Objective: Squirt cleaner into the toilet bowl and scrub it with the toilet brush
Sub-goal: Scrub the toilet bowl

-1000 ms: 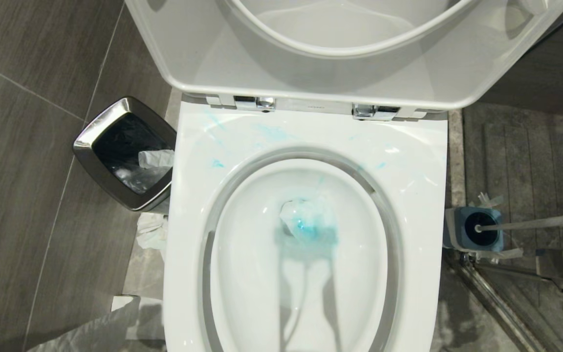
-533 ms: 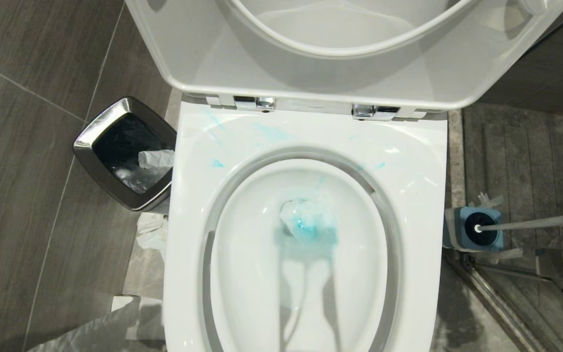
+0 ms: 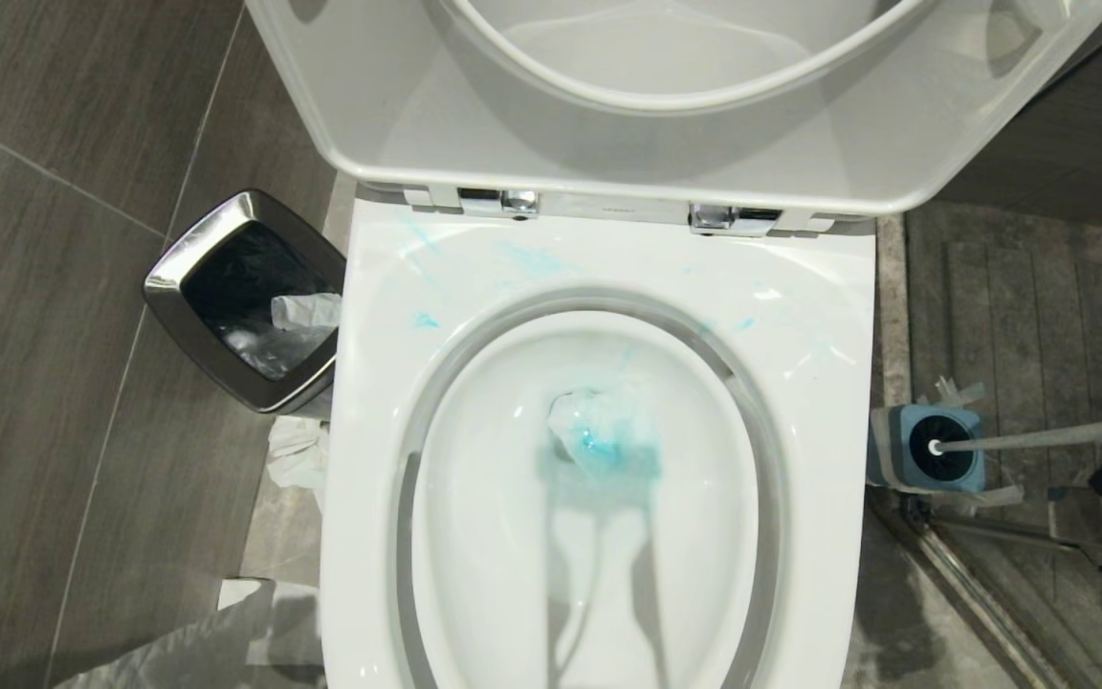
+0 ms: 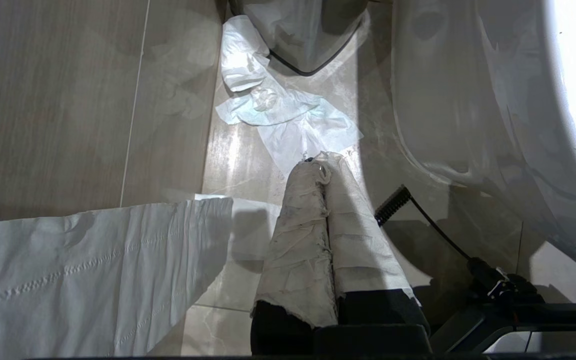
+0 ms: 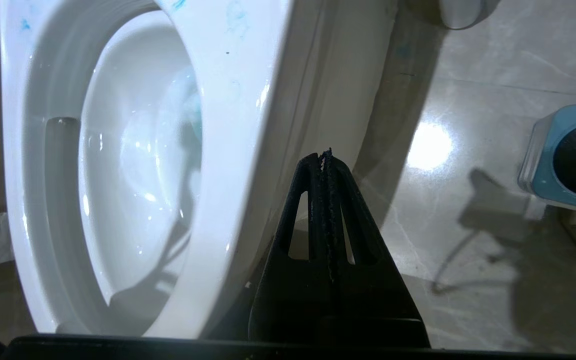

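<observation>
The toilet bowl [image 3: 828, 316] stands open below me, with its seat and lid raised. Cleaner [image 3: 604, 445] tints a patch at the bottom, and thin smears [image 3: 532, 258] mark the back rim. The toilet brush [image 3: 1039, 438] stands in its blue-grey holder [image 3: 929, 450] on the floor to the right. My right gripper [image 3: 1101, 478] shows as a dark tip just below the handle, apart from it. In the right wrist view this gripper [image 5: 325, 155] is shut and empty beside the bowl's outer wall [image 5: 318, 75], with the holder [image 5: 568, 160] off to one side. My left gripper [image 4: 320, 162], wrapped in white cloth, is shut and parked low over the floor.
A square steel bin [image 3: 245, 297] with a black liner stands left of the toilet. Crumpled tissue [image 4: 278, 110] and a paper sheet [image 4: 83, 270] lie on the floor near the left gripper. A steel shower-door bar [image 3: 991, 612] runs along the floor at the right.
The right gripper has come into the head view at the right edge, first over the brush handle's end, and now sits lower, below the handle. The left arm has kept still.
</observation>
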{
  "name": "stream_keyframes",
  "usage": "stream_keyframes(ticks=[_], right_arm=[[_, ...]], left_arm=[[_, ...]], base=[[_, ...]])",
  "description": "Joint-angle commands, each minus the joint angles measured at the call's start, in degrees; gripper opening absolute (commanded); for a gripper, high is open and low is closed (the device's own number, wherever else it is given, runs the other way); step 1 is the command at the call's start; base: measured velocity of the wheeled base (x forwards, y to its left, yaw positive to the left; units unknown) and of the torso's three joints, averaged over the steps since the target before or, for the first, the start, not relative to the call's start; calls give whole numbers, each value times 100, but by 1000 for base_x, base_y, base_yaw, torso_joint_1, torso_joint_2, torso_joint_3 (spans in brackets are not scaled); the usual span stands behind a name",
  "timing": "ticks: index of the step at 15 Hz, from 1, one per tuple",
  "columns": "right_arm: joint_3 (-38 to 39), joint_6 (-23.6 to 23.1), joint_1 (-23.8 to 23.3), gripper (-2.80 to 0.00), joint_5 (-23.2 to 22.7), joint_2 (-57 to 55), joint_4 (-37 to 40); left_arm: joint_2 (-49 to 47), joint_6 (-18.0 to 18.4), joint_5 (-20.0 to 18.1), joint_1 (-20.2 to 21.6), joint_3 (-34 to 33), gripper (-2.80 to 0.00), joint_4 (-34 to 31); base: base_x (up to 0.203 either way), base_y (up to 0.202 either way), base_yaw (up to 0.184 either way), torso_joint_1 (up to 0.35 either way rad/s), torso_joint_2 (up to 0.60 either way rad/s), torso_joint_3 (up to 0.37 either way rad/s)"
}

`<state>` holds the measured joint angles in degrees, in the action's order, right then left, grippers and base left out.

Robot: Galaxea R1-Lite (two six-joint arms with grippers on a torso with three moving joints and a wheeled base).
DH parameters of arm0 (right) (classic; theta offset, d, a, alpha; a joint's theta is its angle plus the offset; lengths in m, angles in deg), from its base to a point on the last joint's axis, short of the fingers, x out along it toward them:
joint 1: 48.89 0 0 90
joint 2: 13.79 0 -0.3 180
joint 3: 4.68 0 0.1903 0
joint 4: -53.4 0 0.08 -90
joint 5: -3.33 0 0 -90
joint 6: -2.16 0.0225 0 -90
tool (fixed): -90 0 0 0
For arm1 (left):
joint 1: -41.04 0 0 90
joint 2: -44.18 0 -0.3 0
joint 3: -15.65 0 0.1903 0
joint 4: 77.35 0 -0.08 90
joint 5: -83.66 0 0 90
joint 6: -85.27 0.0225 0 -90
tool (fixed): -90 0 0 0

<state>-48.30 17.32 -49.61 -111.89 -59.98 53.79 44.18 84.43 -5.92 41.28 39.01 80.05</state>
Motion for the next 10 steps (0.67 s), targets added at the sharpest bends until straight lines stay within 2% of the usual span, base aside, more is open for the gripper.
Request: stream_keyframes(ticks=[1,2,5,8,10], right_arm=[[-34,10,140,-280,-18,-94,-14],[-87,0,286,-280,-18,-158,-14],[-310,10,330,-280,-10,-595,-78],[-309,222,335,-280,6,-1163,-1068],[-385,268,336,-280,19,-1419,-1351]], left_arm=[[0,-4,2,2,-44,-280,2],[0,-4,2,2,-44,-280,0],[0,-4,2,2,-44,-280,2],[0,-4,2,2,-44,-280,2],[0,-4,2,2,-44,-280,2]], base=[[0,0,0,0,0,0],[0,0,0,0,0,0],[0,0,0,0,0,0],[0,0,0,0,0,0],[0,0,0,0,0,0]])
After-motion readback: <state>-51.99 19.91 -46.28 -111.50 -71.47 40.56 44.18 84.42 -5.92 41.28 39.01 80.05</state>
